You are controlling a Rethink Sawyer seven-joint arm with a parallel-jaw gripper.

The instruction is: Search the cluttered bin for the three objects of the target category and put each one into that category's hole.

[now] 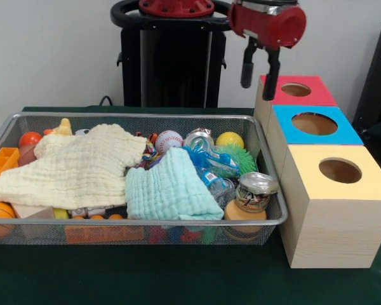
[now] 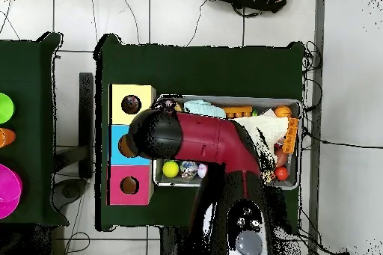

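A wire mesh bin point(image 1: 270, 221) holds a cream cloth point(image 1: 76, 168) and a mint cloth point(image 1: 168, 190) lying over mixed clutter. Showing around them are a baseball point(image 1: 169, 140), a yellow ball point(image 1: 230, 140), a silver can point(image 1: 199, 138), a crushed plastic bottle point(image 1: 214, 170), a green spiky ball point(image 1: 240, 156) and a tin point(image 1: 255, 190). My gripper point(image 1: 258, 91) hangs open and empty, high over the middle of the bin's right edge, beside the blue box. In the overhead view the arm's head point(image 2: 153, 134) hides the gripper.
Three wooden boxes with round holes stand right of the bin: red-topped, blue-topped point(image 1: 349, 133) and yellow-topped point(image 1: 368, 184). Orange balls point(image 1: 30, 138) and an orange tray point(image 1: 1, 162) fill the bin's left end. A second table point(image 2: 30, 72) holds green and magenta objects.
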